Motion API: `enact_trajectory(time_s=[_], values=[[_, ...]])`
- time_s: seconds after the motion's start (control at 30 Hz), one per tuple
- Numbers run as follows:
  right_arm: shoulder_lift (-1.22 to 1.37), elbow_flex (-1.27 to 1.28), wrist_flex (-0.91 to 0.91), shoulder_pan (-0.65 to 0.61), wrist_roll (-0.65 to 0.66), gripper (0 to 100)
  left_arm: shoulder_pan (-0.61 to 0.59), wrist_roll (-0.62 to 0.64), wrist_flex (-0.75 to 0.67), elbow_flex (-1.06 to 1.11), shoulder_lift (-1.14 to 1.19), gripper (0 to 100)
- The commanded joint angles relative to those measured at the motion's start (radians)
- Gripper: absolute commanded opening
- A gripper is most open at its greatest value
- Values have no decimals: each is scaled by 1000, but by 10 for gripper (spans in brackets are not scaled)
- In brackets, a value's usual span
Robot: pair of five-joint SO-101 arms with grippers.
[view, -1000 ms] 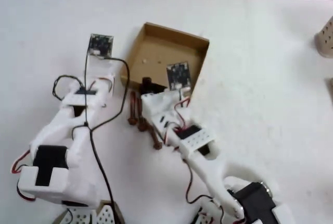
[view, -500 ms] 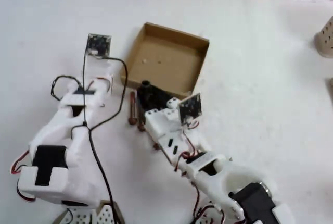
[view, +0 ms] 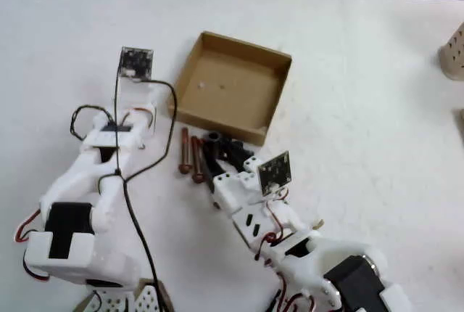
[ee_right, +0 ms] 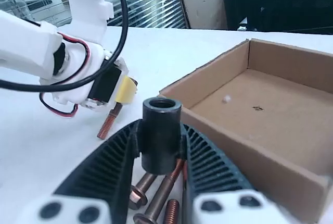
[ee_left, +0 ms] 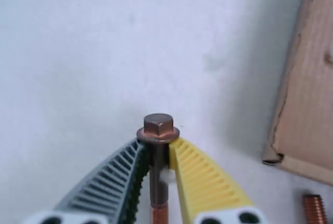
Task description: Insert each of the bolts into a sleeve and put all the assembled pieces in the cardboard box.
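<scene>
So far: left jaws pinch a bolt (ee_left: 158, 127), right jaws grip a sleeve (ee_right: 161, 135), not joined yet. The cardboard box (view: 239, 98) looks empty, I think, and spare bolts (view: 185, 151) lie on the worktop (view: 362, 72).

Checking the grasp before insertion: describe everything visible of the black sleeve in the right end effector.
The sleeve is a short matte black cylinder, material unclear, its round bore open at the top. It stands upright, clamped at its sides between the ribbed dark fingers of the right end effector, above loose copper bolts on the table, just outside the cardboard box.
</scene>
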Motion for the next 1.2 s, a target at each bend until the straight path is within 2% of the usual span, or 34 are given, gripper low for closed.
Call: enact_trajectory(time_s=[0.0,0.13,0.3,0.6,0.8,0.97,1.17], values=[[-38,11,-2,39,15,16,-8,-8,-34,-9,-59,24],[-38,11,36,42,15,16,-8,-5,-34,-14,-64,24],[-38,11,108,-36,15,16,-1,-5,-81,-11,-99,24],[-38,11,113,-36,15,16,130,-3,-100,120,-349,24],[-38,11,113,-36,15,16,194,-3,-344,327,-519,24],[-38,11,113,-36,15,16,217,-3,-537,434,-573,24],[-38,11,114,-36,15,16,219,-2,-580,445,-579,24]])
